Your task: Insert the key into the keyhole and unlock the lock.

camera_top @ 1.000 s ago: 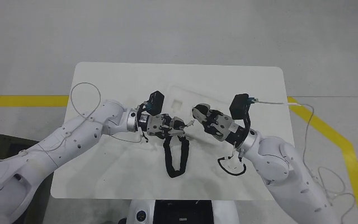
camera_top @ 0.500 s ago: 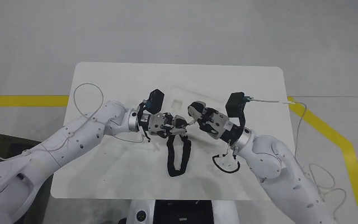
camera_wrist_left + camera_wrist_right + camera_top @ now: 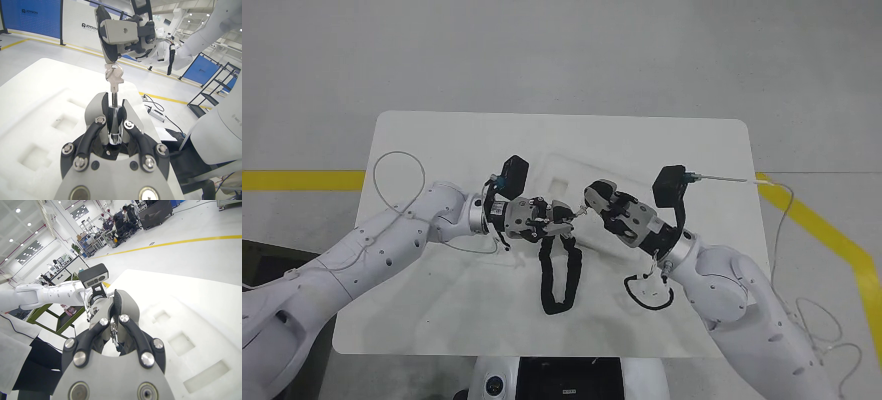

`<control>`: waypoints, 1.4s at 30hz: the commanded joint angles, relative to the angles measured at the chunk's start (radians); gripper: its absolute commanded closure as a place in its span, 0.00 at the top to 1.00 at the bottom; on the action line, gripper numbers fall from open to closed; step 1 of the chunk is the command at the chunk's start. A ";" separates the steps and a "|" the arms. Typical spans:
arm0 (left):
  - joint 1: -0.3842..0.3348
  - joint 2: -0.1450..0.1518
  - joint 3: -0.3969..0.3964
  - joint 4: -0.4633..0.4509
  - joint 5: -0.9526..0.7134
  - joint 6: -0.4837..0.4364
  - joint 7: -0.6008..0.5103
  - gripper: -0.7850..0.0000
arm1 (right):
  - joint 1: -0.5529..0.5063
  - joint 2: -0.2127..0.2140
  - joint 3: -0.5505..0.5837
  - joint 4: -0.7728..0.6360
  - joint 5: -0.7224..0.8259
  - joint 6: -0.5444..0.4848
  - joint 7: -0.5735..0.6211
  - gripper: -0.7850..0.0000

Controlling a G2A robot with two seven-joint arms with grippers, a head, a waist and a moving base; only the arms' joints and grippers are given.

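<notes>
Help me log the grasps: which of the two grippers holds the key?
The right gripper: it pinches the key by its head, while the left gripper clamps the chrome cylinder of the cable lock, where the key's blade points.

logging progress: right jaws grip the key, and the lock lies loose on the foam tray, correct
No: the lock is clamped in the left jaws, not loose on the tray, as the left wrist view shows. The right jaws do grip the key.

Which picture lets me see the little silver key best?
Left wrist view: the small silver metal key shows nearly whole, tip at the shiny chrome lock. The top view gives a tiny glint; the right wrist view, a scrap of metal inside the right gripper.
</notes>
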 commanded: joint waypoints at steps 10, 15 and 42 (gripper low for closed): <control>0.007 0.002 -0.011 0.000 0.000 0.000 0.016 0.00 | 0.018 -0.014 -0.019 0.020 0.009 -0.002 0.005 0.00; 0.011 0.000 -0.013 -0.001 0.000 0.000 0.021 0.00 | 0.027 -0.021 -0.027 0.033 0.015 -0.002 0.004 0.00; -0.073 0.023 0.018 -0.027 0.049 0.000 -0.117 0.00 | 0.091 0.021 0.088 -0.097 -0.379 -0.325 0.411 0.47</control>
